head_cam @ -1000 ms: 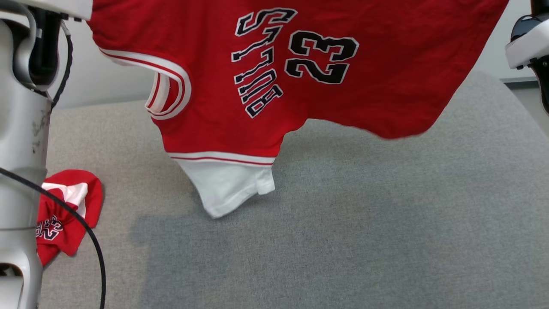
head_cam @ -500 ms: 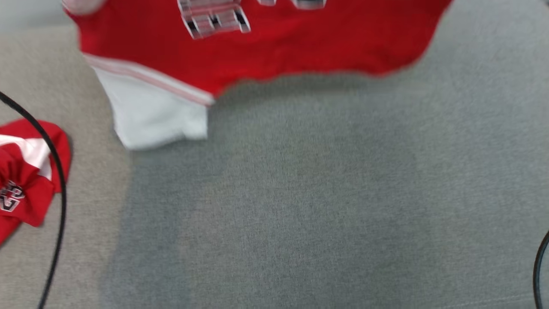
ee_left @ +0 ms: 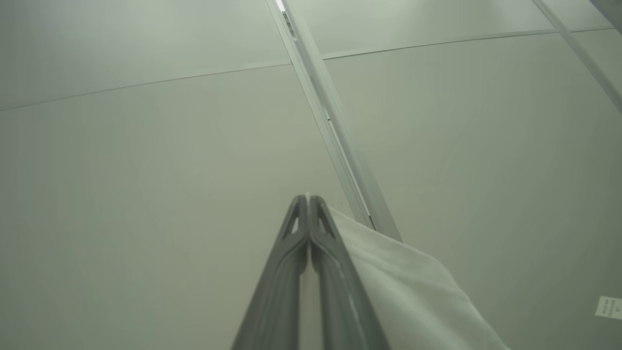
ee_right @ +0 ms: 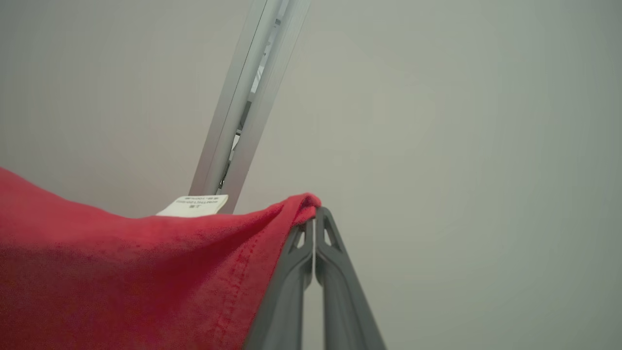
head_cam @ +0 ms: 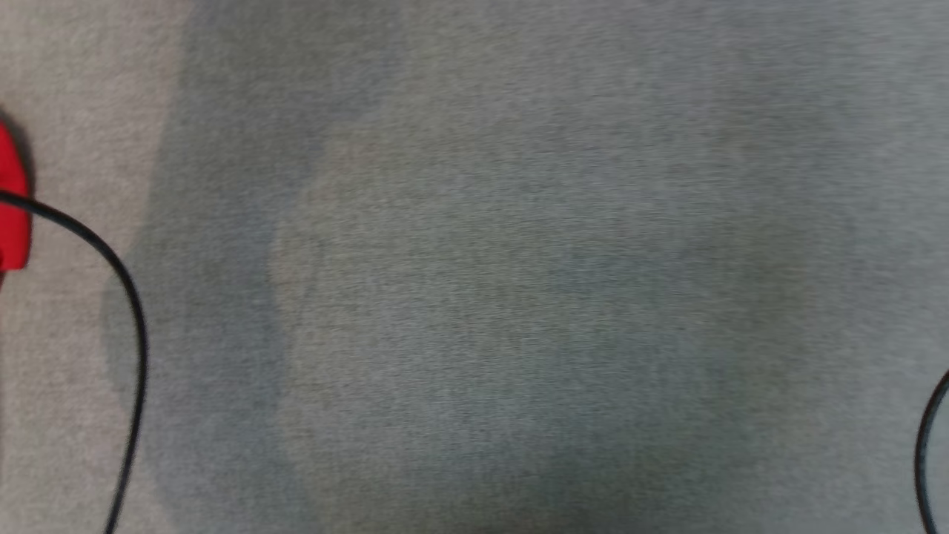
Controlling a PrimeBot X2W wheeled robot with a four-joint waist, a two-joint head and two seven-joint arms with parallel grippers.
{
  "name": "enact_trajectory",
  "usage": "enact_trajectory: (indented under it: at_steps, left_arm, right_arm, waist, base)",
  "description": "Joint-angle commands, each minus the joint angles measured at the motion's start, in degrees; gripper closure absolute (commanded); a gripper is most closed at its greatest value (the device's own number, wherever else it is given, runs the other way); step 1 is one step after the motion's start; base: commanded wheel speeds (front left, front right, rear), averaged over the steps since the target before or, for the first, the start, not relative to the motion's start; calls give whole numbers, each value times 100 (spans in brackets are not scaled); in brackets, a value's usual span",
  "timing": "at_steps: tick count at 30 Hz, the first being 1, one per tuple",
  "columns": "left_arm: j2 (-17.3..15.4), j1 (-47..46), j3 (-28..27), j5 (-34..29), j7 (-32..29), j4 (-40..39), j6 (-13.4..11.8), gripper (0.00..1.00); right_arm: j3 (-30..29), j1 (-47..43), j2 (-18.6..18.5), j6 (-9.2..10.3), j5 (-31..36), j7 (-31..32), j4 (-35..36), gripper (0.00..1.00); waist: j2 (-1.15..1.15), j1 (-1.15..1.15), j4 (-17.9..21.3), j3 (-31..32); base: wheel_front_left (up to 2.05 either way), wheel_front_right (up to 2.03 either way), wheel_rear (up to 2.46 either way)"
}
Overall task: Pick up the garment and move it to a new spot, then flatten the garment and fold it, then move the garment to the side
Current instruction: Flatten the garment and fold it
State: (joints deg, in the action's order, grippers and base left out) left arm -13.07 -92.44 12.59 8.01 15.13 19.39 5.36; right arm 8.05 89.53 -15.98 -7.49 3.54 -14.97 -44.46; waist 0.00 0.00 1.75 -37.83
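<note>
- I've got the shirt (ee_right: 121, 272) strung sideways between both arms.
- Left gripper (ee_left: 307, 200) pinched shut on its white part, right gripper (ee_right: 315, 214) clamped on its red hem.

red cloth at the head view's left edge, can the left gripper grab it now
Probably not: the left gripper is shut on white fabric and points at pale panels, not at the red cloth on the grey surface. It must release first.

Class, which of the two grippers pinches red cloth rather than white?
The right gripper: red garment fabric hangs from its shut tips, whereas the left gripper clamps a white part.
</note>
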Motion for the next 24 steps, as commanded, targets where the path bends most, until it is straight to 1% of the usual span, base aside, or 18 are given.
enact_trajectory:
  at_steps: [1,4,8,10,15,16,17,22,24]
  left_arm:
    - [16,154,-37,45,-5,-159,66,100]
    - [82,836,-76,165,-6,-636,163,100]
    - [86,1887,-172,416,-4,-1368,206,100]
    - [-5,2541,-94,545,-5,-1687,204,100]
    - [-195,4324,-244,795,-4,-2484,206,100]
    - [-195,4324,-244,795,-4,-2484,206,100]
    - [-230,4694,-296,754,-4,-2620,208,100]
    - [-154,6325,-620,650,-4,-3174,208,100]
    - [-14,6918,-756,672,-5,-3311,209,100]
  right_arm:
    - [-32,-156,-37,-1,19,-22,39,100]
    - [-4,-632,-96,-1,-71,-22,115,100]
    - [59,-1344,-286,-1,-299,-23,493,100]
    - [91,-1790,-384,-1,-443,-23,756,100]
    - [156,-3051,-618,0,-700,-22,1514,100]
    - [156,-3051,-618,0,-700,-22,1514,100]
    - [145,-3314,-642,-1,-730,-23,1689,100]
    - [141,-4590,-737,-1,-803,-23,2417,100]
    - [138,-5071,-750,-1,-773,-24,2662,100]
  waist:
    - [0,0,-311,-259]
    - [0,0,-414,-248]
    - [0,0,-500,-69]
    - [0,0,-530,96]
    - [0,0,-506,714]
    - [0,0,-506,714]
    - [0,0,-493,856]
    - [0,0,-397,1498]
    - [0,0,-344,1742]
  base:
    - [0,0,0]
    - [0,0,0]
    - [0,0,0]
    - [0,0,0]
    - [0,0,0]
    - [0,0,0]
    - [0,0,0]
    - [0,0,0]
    - [0,0,0]
